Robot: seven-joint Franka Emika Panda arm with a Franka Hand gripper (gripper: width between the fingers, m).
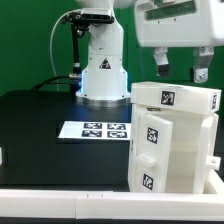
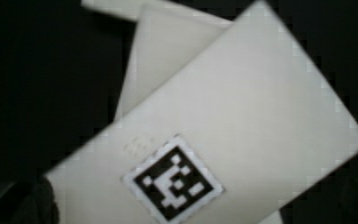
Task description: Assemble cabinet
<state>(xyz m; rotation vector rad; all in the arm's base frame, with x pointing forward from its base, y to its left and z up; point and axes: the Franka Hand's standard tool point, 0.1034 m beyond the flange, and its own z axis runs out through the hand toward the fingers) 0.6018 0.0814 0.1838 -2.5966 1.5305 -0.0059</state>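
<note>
Nearest us, the boxy white matte plastic cabinet [image 1: 172, 140] stands tagged at the black table's [image 1: 40, 130] front edge. Above it we see the two-finger gripper [image 1: 180, 68] released, holding nothing; an off-centre descent may topple the cabinet.

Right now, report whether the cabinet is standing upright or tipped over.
Upright. In the exterior view the cabinet stands tall on the black table, with a flat white piece lying level across its top, under the end effector.

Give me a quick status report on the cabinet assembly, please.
Gripper open, hovering just above the cabinet. Cabinet upright on table, not held. Marker board lies clear of it.
</note>
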